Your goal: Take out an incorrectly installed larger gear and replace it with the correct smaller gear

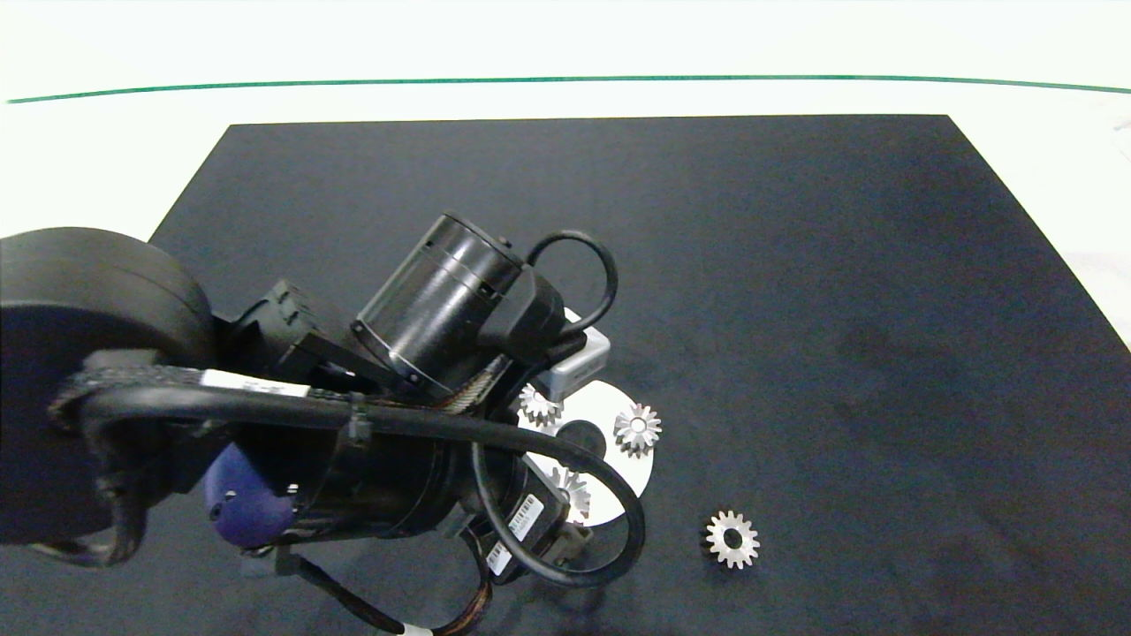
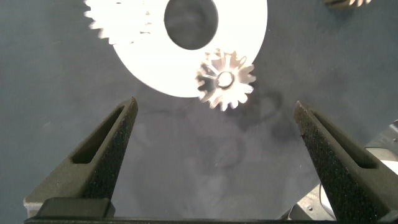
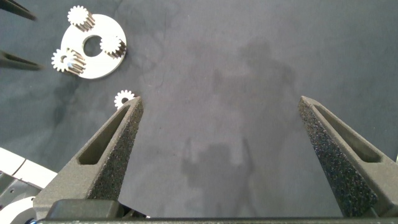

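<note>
We see a white table [image 1: 106, 132] under a black mat [image 1: 795, 309]; a white disc [image 1: 618, 468] lies on it, with a loose gear [image 1: 732, 538] beside the disc.

right gripper [image 3: 221, 155] – fingers spread wide over dark mat [image 3: 249, 74] | white disc [image 3: 93, 59] at 10 o'clock – three gears on it | loose gear [image 3: 124, 98] just beside disc, 5 o'clock

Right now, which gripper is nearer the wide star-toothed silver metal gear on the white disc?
Left. The left gripper is open right beside the larger gear; the right gripper, also open, is far off over bare mat.
</note>
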### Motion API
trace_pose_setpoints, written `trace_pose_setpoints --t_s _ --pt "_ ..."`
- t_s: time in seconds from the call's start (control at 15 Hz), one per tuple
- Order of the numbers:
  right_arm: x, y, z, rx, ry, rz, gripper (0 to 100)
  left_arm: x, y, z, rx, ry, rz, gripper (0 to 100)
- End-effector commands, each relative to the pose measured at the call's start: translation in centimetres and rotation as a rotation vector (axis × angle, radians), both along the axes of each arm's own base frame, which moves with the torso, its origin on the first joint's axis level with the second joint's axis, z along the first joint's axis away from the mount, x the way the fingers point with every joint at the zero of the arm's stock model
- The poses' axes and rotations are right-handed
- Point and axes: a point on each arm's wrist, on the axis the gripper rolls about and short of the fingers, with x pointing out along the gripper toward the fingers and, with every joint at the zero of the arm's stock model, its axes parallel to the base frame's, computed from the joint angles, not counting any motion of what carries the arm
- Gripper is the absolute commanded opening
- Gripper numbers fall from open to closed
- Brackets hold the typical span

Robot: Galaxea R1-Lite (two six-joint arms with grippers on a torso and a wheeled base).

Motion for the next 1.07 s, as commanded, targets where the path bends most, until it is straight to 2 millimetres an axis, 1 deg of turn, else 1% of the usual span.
trace_pose_setpoints --t_s 0.07,0.2,0.33,0.53,0.8,0.87,0.93,1.07 --pt "0.1 0.0 -0.1 -0.003 0.007 0.002 100 0.5 -1.8 -2.0 0.054 0.037 -0.021 100" --pt "0.3 0.1 -0.3 -0.008 0.019 0.001 100 0.3 -3.3 -2.6 0.068 0.042 -0.049 100" --pt "0.3 0.1 -0.4 -0.008 0.021 0.003 100 0.8 -4.0 -2.5 0.081 0.008 -0.027 100" --pt "0.3 0.1 -0.3 -0.009 0.019 0.003 100 1.2 -4.0 -2.7 0.094 0.004 -0.02 100" --pt "0.2 0.1 -0.3 -0.008 0.018 0.008 100 2.0 -4.1 -3.6 0.111 0.011 -0.002 100" --pt "0.2 0.1 -0.3 -0.008 0.018 0.008 100 2.1 -4.4 -3.8 0.112 0.012 -0.004 99" --pt "0.2 0.1 -0.3 -0.008 0.018 0.009 100 2.1 -4.4 -4.0 0.118 0.015 -0.003 96" --pt "0.3 0.1 -0.4 -0.008 0.021 0.009 100 2.1 -4.4 -4.0 0.118 0.015 -0.003 93"
